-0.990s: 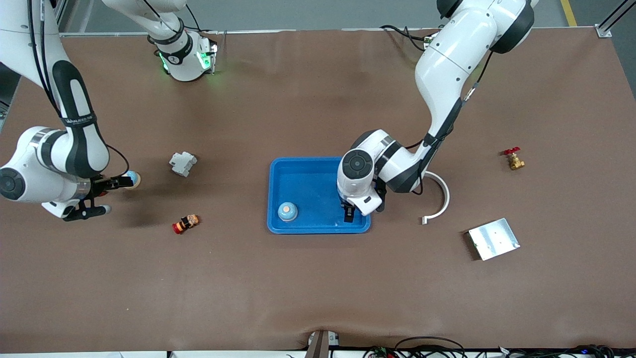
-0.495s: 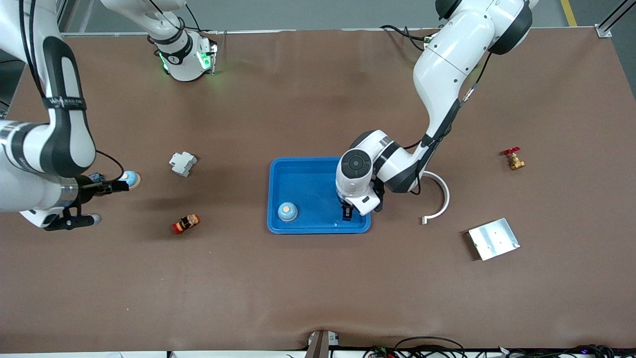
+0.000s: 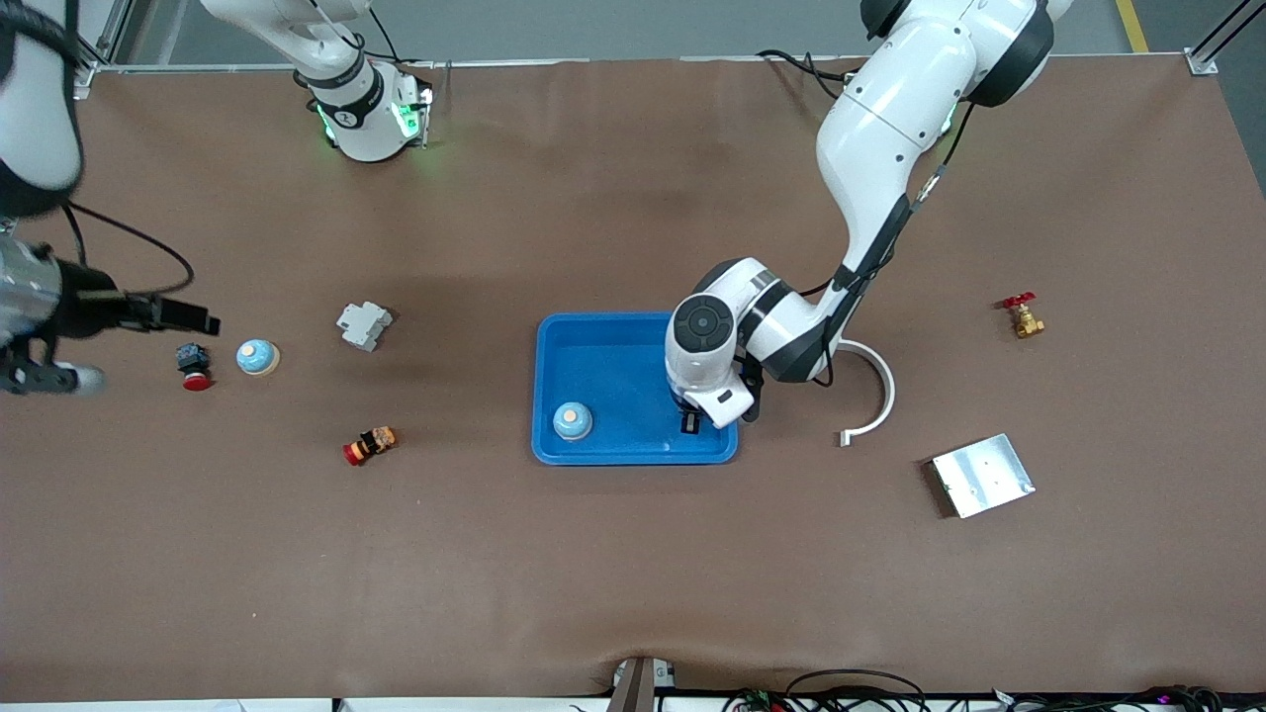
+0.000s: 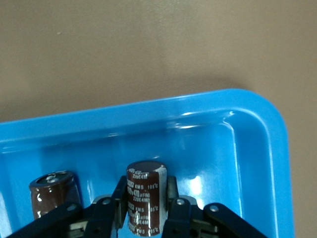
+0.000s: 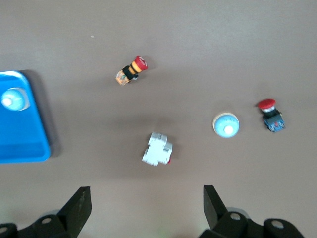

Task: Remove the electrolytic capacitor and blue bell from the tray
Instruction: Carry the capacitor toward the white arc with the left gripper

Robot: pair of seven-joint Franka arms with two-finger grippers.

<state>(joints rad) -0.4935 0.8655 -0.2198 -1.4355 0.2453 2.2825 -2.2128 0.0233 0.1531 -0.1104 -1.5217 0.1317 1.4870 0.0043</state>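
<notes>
Left gripper is clamping the electrolytic capacitor inside the tray — its long axis is running along the fingers.

The blue bell is sitting in the tray's corner toward the right arm's end; another capacitor is beside the held one. The right gripper is moving wide open over the brown table.
</notes>
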